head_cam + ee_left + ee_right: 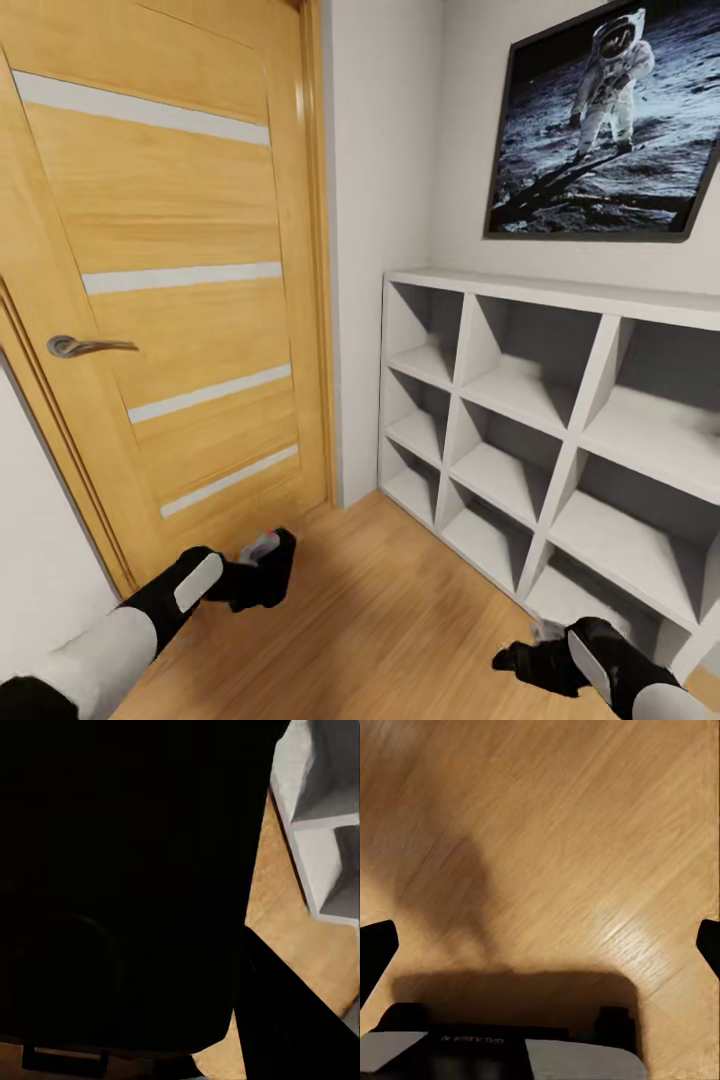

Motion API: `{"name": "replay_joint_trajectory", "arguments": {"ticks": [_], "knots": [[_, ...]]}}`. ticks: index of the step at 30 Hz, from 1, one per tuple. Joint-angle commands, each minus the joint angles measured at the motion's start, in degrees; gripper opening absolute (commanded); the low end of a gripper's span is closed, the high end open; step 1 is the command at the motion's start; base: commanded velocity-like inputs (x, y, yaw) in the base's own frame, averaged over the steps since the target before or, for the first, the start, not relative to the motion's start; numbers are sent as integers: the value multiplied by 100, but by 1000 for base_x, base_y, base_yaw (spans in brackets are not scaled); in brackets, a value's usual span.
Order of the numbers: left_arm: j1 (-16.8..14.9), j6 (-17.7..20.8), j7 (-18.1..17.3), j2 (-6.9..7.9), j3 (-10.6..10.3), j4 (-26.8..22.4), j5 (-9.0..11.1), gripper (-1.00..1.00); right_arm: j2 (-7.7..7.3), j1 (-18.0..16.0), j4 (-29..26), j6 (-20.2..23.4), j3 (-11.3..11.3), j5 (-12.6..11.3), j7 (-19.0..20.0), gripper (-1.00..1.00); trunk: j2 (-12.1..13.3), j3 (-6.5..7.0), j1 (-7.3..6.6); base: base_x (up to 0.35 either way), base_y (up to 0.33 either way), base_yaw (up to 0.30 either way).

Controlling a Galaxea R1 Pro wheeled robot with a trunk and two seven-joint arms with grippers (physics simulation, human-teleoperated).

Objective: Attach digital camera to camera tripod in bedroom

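Head view, hallway corner: facing a closed wooden door (pixel 180 300) with pale horizontal strips and a metal lever handle (pixel 85 346), beside a white cubby shelf (pixel 600 300) standing on the wood floor (pixel 400 620) under a framed astronaut picture (pixel 610 130). Cutting off the shelf at the frame's right edge and the picture at the top right corner, so leaving the full extent of both unseen.

Showing the shelf's open-fronted compartments in rows of squares, with white boards and grey shadowed backs visible inside; the lowest right compartment partly hiding behind the right arm.

Carrying the digital camera (pixel 262 548) low in front of the door: the left fingers (pixel 268 560) closing around a small black boxy body with a pale, faintly red patch on top, blurred and hard to make out in detail. Left wrist view: blacking out almost entirely behind that dark body (pixel 120 885), with one dark finger (pixel 292 1027) slanting beside it and a strip of floor (pixel 277 907) and shelf edge (pixel 315 855) peeking past.

Hanging low near the shelf's bottom row, the right fingers (pixel 525 660) appearing as a dark blurred shape in the head view. Right wrist view: spreading wide apart (pixel 540 945), only the two black tips entering at opposite edges, gripping nothing, over bare floor (pixel 570 832) with a soft shadow
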Motion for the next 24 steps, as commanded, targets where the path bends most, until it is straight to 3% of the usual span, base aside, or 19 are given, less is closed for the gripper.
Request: {"name": "replay_joint_trajectory", "arguments": {"ticks": [1, 4, 5, 6, 7, 10, 11, 14, 17, 20, 24], "knots": [[3, -399, 66, -290, -20, 984, -59, -100, 32, -4, 651, -544, 72, 217, -40, 100, 37, 14, -23, 0, 0, 0], [160, -1287, 164, -523, -29, 1719, -236, -100, 77, -27, 1485, -1498, 100, 442, -90, 100, 158, 68, -89, 0, 0, 0], [425, -1649, 200, -582, -33, 1898, -341, -100, 129, -46, 1689, -1918, 109, 534, -125, 100, 198, 86, -111, 0, 0, 0], [593, -1782, 217, -606, -35, 1961, -393, -100, 161, -45, 1754, -2098, 112, 581, -149, 100, 238, 104, -133, 0, 0, 0], [952, -1993, 251, -644, -41, 2053, -488, -100, 227, 17, 1861, -2394, 116, 672, -222, 100, 278, 122, -155, 0, 0, 0], [1582, -2245, 297, -681, -48, 2149, -647, -100, 330, 408, 1981, -2790, 123, 835, -468, 100, 398, 175, -221, 0, 0, 0], [1825, -2343, 309, -682, -46, 2173, -693, -100, 361, 678, 2010, -2953, 125, 913, -599, 100, 438, 193, -243, 0, 0, 0], [2125, -2540, 319, -683, -48, 2198, -733, -100, 401, 1091, 2035, -3219, 127, 1003, -742, 100, 559, 247, -309, 0, 0, 0], [2588, -3041, 329, -690, -49, 2219, -761, -100, 465, 1722, 2054, -3772, 129, 1116, -859, 100, 679, 301, -375, 0, 0, 0], [2772, -3330, 335, -686, -47, 2225, -765, -100, 478, 1971, 2059, -4073, 128, 1155, -889, 100, 799, 355, -441, 0, 0, 0], [2832, -3436, 337, -682, -45, 2224, -766, -100, 482, 2056, 2061, -4187, 123, 1163, -900, 100, 960, 427, -529, 0, 0, 0]]}}
